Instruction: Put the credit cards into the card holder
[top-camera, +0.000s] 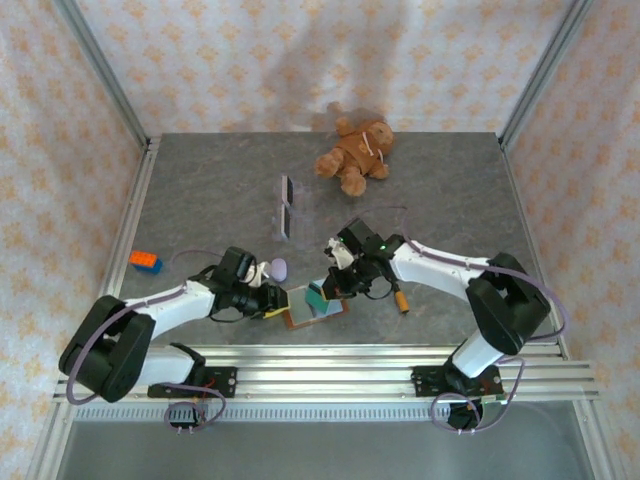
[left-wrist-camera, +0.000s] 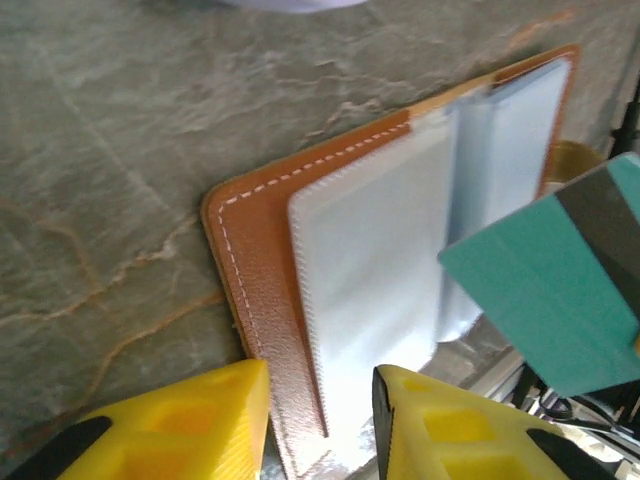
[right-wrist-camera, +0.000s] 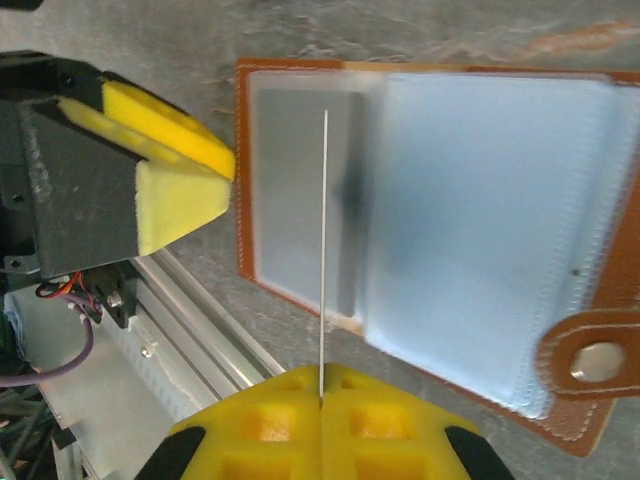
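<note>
The brown leather card holder (top-camera: 304, 316) lies open near the table's front edge, pale pockets up (right-wrist-camera: 470, 220), snap tab on its right (right-wrist-camera: 590, 360). My right gripper (right-wrist-camera: 322, 385) is shut on a teal credit card (top-camera: 320, 296), held on edge just above the middle of the holder. That card has a dark stripe (left-wrist-camera: 545, 290) and looks like a thin line in the right wrist view (right-wrist-camera: 324, 250). My left gripper (left-wrist-camera: 320, 385) is open, its yellow fingers (left-wrist-camera: 200, 420) straddling the holder's left edge (left-wrist-camera: 265, 300). Two more cards (top-camera: 286, 190) (top-camera: 284, 222) lie mid-table.
A brown teddy bear (top-camera: 355, 155) sits at the back centre. An orange and blue block (top-camera: 145, 262) lies at the left, a pale purple object (top-camera: 278, 268) beside the left wrist, and a small orange cylinder (top-camera: 402, 298) under the right forearm. The metal rail (top-camera: 320, 375) runs along the front.
</note>
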